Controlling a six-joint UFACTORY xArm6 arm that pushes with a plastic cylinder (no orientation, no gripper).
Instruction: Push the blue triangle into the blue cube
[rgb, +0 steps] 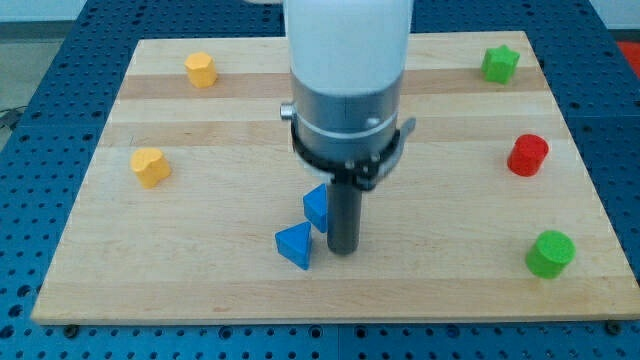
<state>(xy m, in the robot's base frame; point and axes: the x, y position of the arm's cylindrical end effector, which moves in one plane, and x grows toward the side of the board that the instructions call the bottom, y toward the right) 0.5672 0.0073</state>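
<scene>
1. Seven small blocks lie on the wooden desk (200, 290); the blue triangle (295, 246) serves as the landmark for every entry below.
2. Blue triangle: lies toward the view's bottom of the desk, a little to the view's left of centre. It appears to be a wedge, its broad edge toward the view's right and its apex toward the view's left. No strong long axis can be made out.
3. Blue cube (317, 208): just above and to the view's right of the triangle, very near it, possibly touching at a corner; that cannot be settled. Part of it is hidden by the rod.
4. My tip (343, 249): on the desk just to the view's right of the triangle and right beside the cube, apart from the triangle.
5. Pincer: none is fitted. The arm ends in a plain dark rod that grips nothing, so opening or closing does not apply.
6. Handling, as a judgement: the triangle looks light, rigid and smooth, likely to slide easily and to pivot if struck off-centre. Contact is best made on its flat face farthest from the cube.
7. Others, all well apart from the triangle: two yellow blocks (150, 167) (201, 69) to the view's upper left; green star (499, 64), red cylinder (528, 155) and green cylinder (550, 253) to the view's right.
</scene>
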